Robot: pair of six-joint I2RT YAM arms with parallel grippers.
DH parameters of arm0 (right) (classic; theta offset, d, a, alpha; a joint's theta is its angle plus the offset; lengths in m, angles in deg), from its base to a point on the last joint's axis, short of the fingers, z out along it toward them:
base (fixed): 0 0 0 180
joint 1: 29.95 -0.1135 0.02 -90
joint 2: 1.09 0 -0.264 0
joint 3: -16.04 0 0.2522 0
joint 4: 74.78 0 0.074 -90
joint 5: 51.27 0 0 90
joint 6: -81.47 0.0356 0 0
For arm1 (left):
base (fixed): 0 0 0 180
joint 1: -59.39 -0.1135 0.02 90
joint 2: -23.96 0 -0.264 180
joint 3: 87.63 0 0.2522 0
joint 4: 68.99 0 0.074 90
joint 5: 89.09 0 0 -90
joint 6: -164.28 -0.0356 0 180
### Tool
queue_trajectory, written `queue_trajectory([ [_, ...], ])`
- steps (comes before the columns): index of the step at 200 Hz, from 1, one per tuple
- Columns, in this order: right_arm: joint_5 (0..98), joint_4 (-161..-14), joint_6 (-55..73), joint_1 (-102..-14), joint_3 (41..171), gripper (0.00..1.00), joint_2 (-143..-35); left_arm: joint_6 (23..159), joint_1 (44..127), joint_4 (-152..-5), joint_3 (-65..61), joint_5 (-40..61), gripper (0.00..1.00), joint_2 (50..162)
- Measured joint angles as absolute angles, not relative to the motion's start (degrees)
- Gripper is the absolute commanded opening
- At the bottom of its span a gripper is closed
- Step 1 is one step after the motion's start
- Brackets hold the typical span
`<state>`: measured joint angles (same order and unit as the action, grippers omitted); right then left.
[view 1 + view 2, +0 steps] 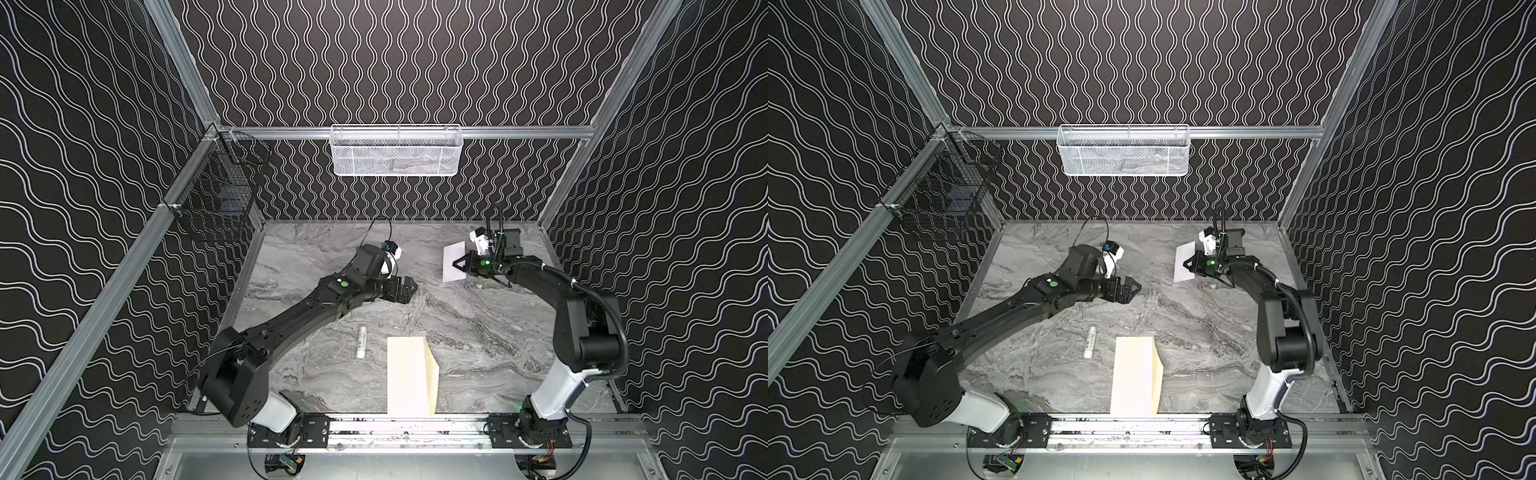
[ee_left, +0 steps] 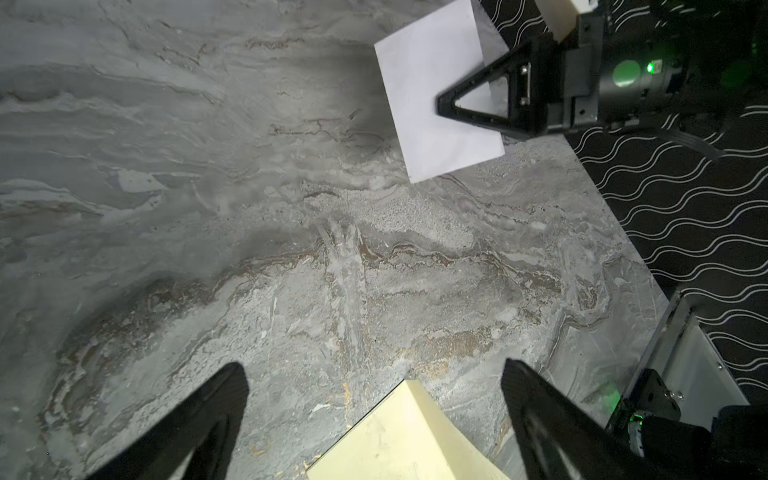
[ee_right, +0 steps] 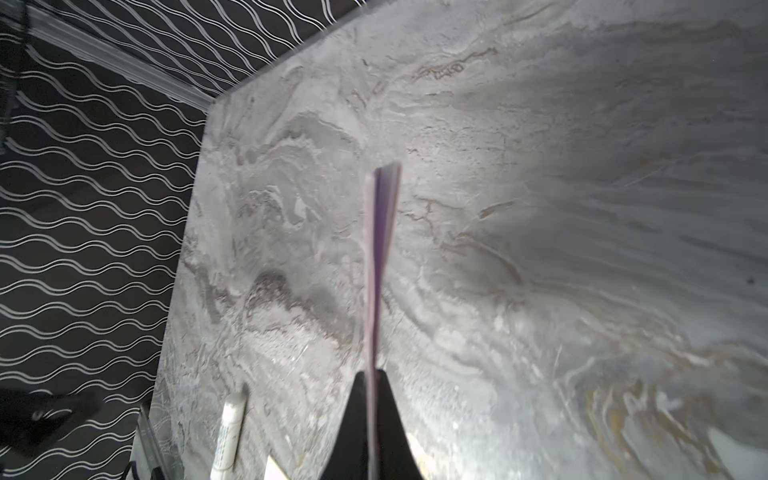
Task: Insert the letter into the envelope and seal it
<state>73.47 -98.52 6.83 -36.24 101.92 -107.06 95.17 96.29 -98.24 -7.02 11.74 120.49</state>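
Note:
The letter (image 1: pixel 449 254) (image 1: pixel 1182 254), a plain white sheet, hangs above the far right of the table. My right gripper (image 1: pixel 457 264) (image 1: pixel 1188 264) is shut on its edge. In the right wrist view the letter (image 3: pixel 380 249) shows edge-on, running out from the closed right gripper (image 3: pixel 374 376). In the left wrist view the letter (image 2: pixel 428 124) is seen flat, pinched by the right gripper (image 2: pixel 444 103). The cream envelope (image 1: pixel 409 374) (image 1: pixel 1136 374) (image 2: pixel 407 440) lies flat at the front centre. My left gripper (image 1: pixel 410 289) (image 1: pixel 1136 286) (image 2: pixel 374 368) is open and empty over the table's middle, beyond the envelope.
A small white stick (image 1: pixel 362 341) (image 1: pixel 1090 341) (image 3: pixel 228 432) lies just left of the envelope. A white mesh basket (image 1: pixel 395 151) hangs on the back wall and a black wire basket (image 1: pixel 216 199) on the left wall. An aluminium rail (image 1: pixel 415 426) runs along the table's front edge.

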Motion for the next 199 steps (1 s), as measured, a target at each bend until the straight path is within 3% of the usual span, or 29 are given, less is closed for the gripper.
queue_trajectory([
  [65,74.2,-103.9,5.2,-35.7,108.9,0.00,-117.6,95.1,95.1,-102.3,-4.4,12.9,0.99,123.4],
  [199,73.7,-111.2,2.3,-34.2,113.2,0.19,-123.4,94.9,94.2,-103.4,-4.2,13.6,0.99,123.7],
])
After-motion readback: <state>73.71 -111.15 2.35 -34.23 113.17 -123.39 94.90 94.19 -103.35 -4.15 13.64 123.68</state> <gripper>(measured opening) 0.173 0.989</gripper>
